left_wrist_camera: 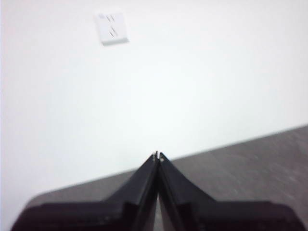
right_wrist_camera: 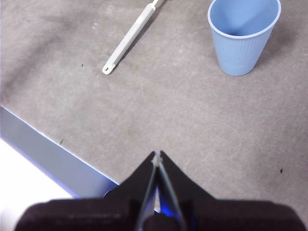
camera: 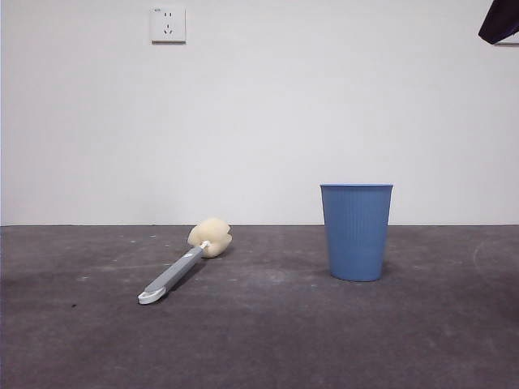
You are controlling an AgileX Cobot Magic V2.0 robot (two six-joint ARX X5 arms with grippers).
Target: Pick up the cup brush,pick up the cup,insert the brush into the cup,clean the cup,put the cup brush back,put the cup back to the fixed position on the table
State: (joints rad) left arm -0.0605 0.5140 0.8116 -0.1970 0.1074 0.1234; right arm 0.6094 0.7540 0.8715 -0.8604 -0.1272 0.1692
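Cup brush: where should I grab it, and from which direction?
Grip the cup brush at mid-handle, coming straight down from above. It lies flat on the table, so only the handle's two long sides are free. Close across them, clear of the soft sponge head and the cup standing apart. Both the left gripper and right gripper are shut, so open first.

The left gripper (left_wrist_camera: pixel 158 156) is showing two matte black jaws, broad at the base and tapering to thin tips with small pale specks. The right gripper (right_wrist_camera: pixel 157 155) is looking alike: black, wedge-shaped, pale-tipped, with a blue glint showing low between its jaws.
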